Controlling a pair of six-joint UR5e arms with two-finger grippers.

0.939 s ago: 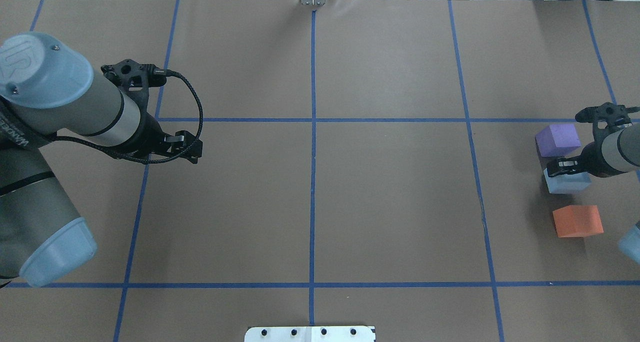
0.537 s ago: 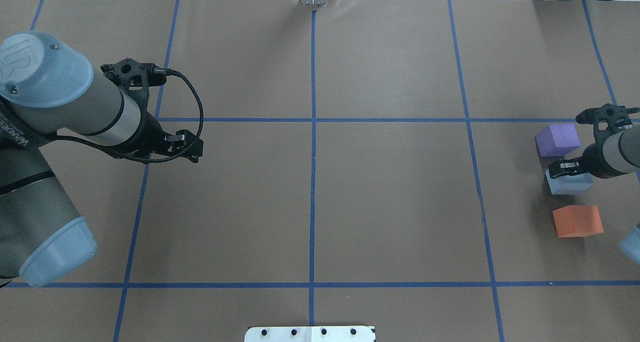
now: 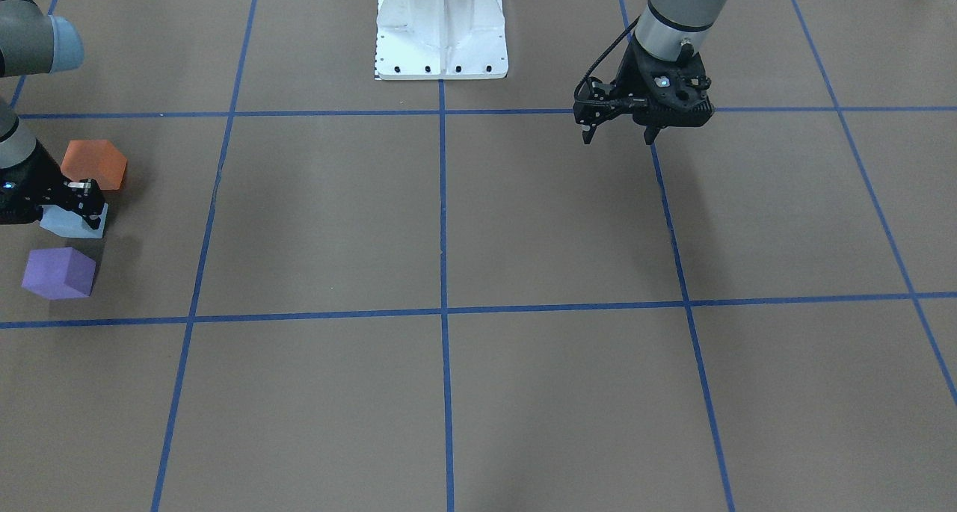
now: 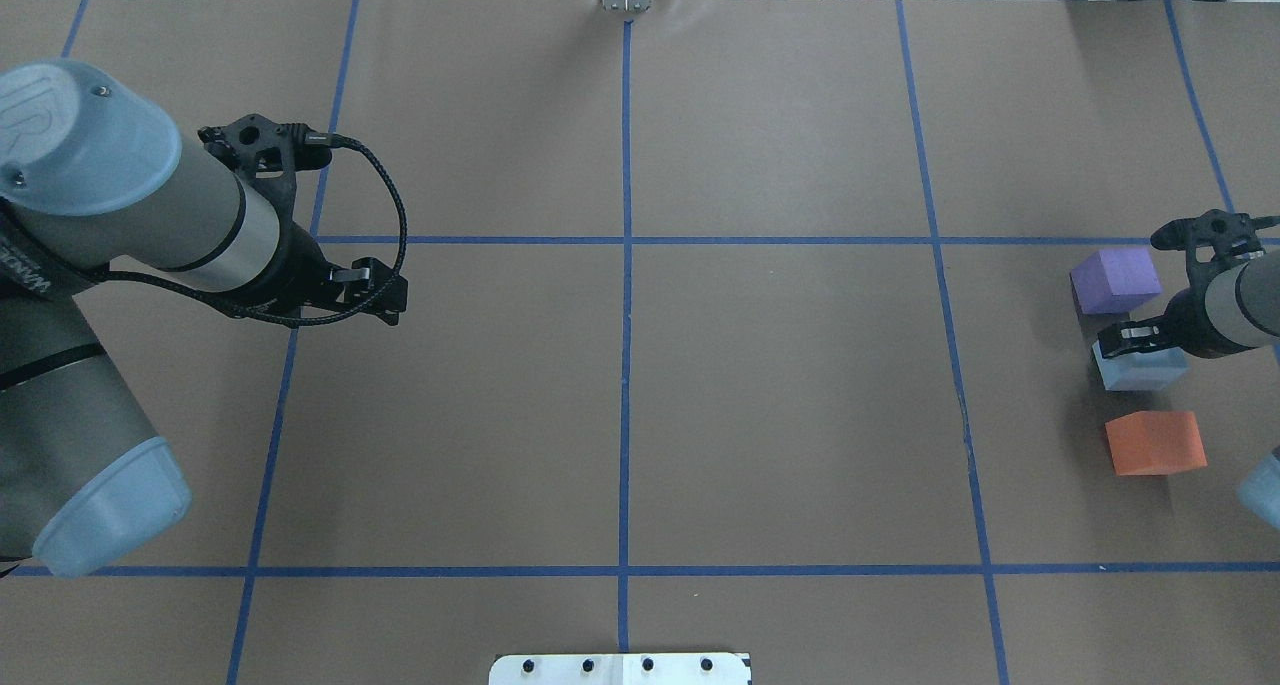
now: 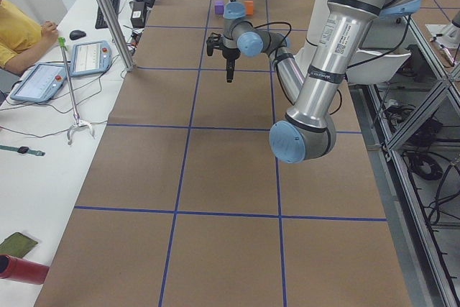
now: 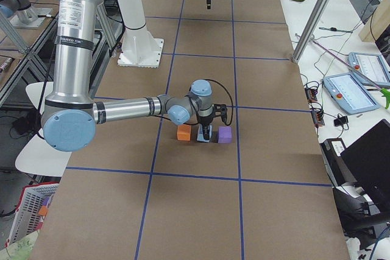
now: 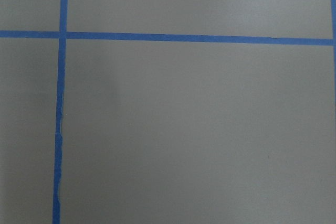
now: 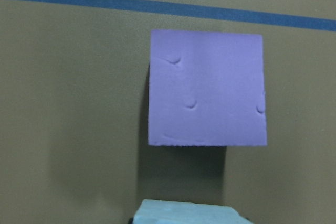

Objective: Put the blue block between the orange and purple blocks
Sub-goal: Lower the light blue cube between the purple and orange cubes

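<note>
Orange block [image 4: 1155, 443]: closest to the robot of the three, flat on the worktop [image 4: 780, 395] at its right-hand end. It marks the near side of the slot.
Near gap: a strip of bare worktop shows between orange and blue, so the two are apart.
Blue block [image 4: 1140, 373]: in line between orange and purple, nearer to purple. I cannot tell whether it rests on the worktop or hangs just above it.
Right fingers [image 4: 1122, 337]: pinching the blue block from above. Gripping top-down probably keeps them clear of the neighbours on either side.
Purple block [image 4: 1115, 279]: farthest from the robot, the other side of the slot. The right wrist view shows a narrow shadowed gap between it and the blue block, so they are near but not touching.
Left fingers [image 3: 588, 129]: spread and holding nothing, above bare worktop well away from the blocks. They are likely parked there to keep out of the way.
Stage: the placement looks almost done; letting go and lifting away remain.
Risk: with the purple block so close, a sideways exit could nudge it, so a straight lift seems safest.
</note>
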